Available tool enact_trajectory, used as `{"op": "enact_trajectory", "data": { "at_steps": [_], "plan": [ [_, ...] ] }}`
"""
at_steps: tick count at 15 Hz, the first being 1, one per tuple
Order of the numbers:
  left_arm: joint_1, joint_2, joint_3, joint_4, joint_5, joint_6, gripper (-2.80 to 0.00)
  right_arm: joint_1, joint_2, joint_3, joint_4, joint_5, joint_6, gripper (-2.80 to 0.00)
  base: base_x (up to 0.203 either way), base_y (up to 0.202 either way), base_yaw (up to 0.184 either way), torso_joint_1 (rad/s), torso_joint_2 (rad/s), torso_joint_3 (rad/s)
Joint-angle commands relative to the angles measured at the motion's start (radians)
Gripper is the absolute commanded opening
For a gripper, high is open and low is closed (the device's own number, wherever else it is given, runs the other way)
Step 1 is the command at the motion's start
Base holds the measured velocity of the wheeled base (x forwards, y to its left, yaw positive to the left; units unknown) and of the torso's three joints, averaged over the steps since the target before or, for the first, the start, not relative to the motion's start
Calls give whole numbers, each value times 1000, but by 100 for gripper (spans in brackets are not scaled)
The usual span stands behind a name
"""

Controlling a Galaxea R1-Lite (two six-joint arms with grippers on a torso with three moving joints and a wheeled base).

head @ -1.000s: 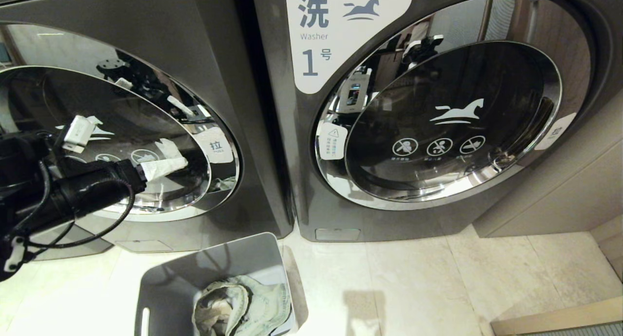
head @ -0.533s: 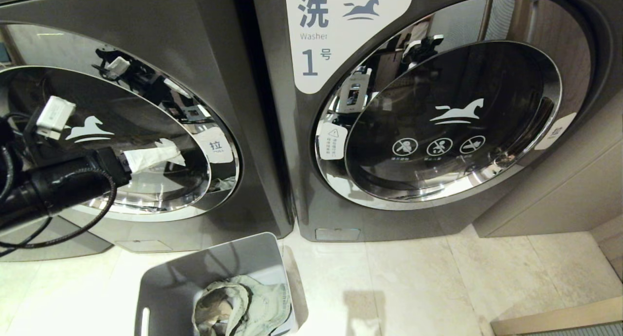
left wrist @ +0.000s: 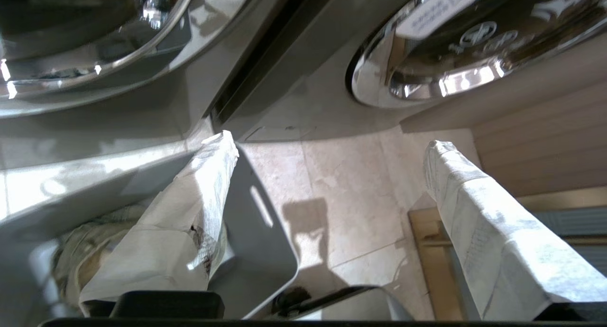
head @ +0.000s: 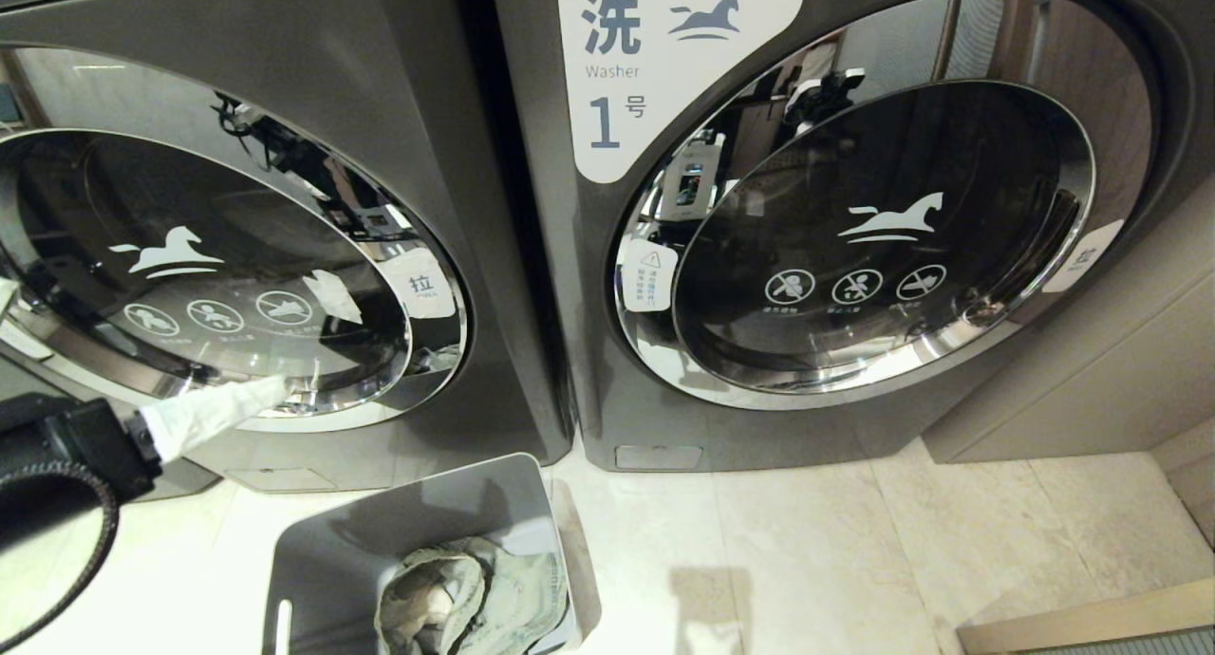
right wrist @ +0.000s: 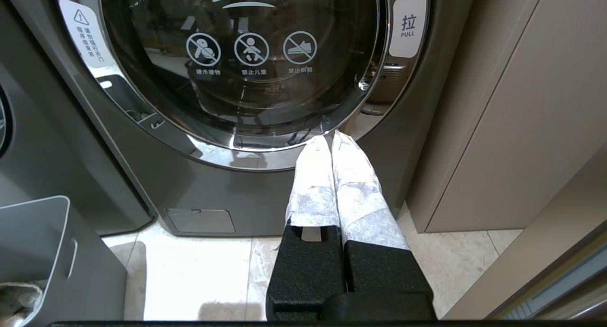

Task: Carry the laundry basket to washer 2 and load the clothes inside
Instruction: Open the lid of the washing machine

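The grey laundry basket (head: 418,503) stands on the floor in front of the gap between two washers. The clothes (head: 465,598), a faded grey-green bundle, lie inside it. The left washer, whose number label is out of view, is washer 2 (head: 313,85). My left gripper (left wrist: 332,142) is open and empty, low at the left, just above and to the left of the basket (left wrist: 258,241). One of its white-wrapped fingers (head: 214,410) shows below washer 2's chrome door ring. My right gripper (right wrist: 327,137) is shut and empty in front of the other washer's door.
The washer labelled "1" (head: 759,437) stands on the right with its round glass door closed. A beige cabinet (head: 1092,370) adjoins it on the right. Pale floor tiles (head: 807,541) lie to the right of the basket. A low wooden edge (head: 1082,622) crosses the bottom right corner.
My left arm has risen and drawn back from in front of washer 2's door glass, with its gripper still open. Basket, clothes and right arm have not moved.
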State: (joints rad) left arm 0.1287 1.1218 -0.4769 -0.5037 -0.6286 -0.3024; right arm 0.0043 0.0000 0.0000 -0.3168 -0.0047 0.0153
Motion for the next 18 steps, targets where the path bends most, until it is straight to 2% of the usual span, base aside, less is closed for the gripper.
{"op": "enact_trajectory", "data": {
  "at_steps": [1,3,5,8,9,10,12,14,15,18],
  "plan": [
    [-3,-109,60,5,4,13,0,0,2,40,-2,0,0,-280,0,0,0,0,0,0],
    [-25,-189,144,8,69,82,0,0,2,40,-2,0,0,-280,0,0,0,0,0,0],
    [-106,-284,210,23,205,111,0,0,2,40,-2,0,0,-280,0,0,0,0,0,0],
    [-186,-482,271,163,359,132,0,0,2,40,-2,0,0,-280,0,0,0,0,0,0],
    [-196,-559,290,219,387,144,-97,0,2,40,-2,0,0,-280,0,0,0,0,0,0],
    [-201,-628,304,271,408,153,-280,0,2,40,-2,0,0,-280,0,0,0,0,0,0],
    [-204,-742,335,376,463,180,-280,0,2,40,-2,0,0,-280,0,0,0,0,0,0],
    [-193,-816,427,404,562,258,-280,0,2,40,-2,0,0,-280,0,0,0,0,0,0],
    [-163,-850,465,409,590,280,-280,0,2,40,-2,0,0,-280,0,0,0,0,0,0],
    [-144,-966,466,465,596,293,-280,0,2,40,-2,0,0,-280,0,0,0,0,0,0]
  ]
}}
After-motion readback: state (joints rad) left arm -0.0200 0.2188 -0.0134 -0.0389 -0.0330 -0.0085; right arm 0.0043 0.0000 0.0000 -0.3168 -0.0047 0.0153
